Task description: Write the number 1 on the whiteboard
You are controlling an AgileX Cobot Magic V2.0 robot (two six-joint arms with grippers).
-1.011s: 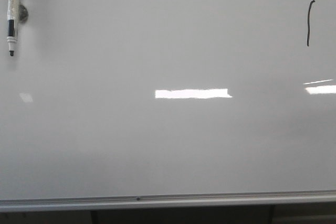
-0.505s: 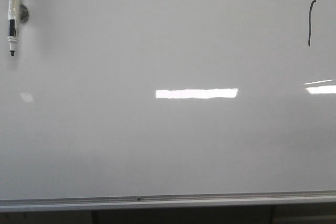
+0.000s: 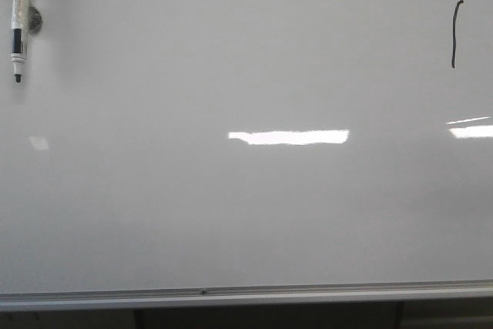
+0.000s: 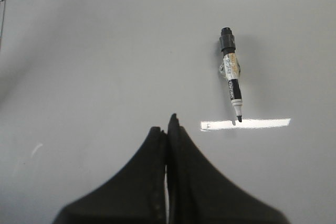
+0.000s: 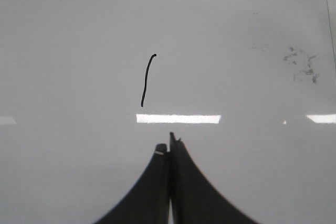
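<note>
The whiteboard [image 3: 254,213] fills the front view, with its silver-grey bottom rail [image 3: 246,296] along the low edge. The number 1 [image 3: 455,33], a thin black stroke with a small hook on top, stands at the far right; it also shows in the right wrist view [image 5: 147,79]. A white marker pen with a black cap [image 3: 20,19] hangs tip down at the top left, also in the left wrist view [image 4: 231,80]. My left gripper [image 4: 167,125] is shut and empty. My right gripper [image 5: 169,144] is shut and empty, below the stroke. Neither gripper shows in the front view.
Bright rectangular light reflections [image 3: 289,137] lie across the board's middle and right. Faint smudges of old ink [image 5: 302,64] mark the board near its right edge frame [image 5: 329,19]. Dark stand legs [image 3: 139,319] show under the rail.
The light reflections on the board have shifted slightly. The pen and the stroke have stayed in place.
</note>
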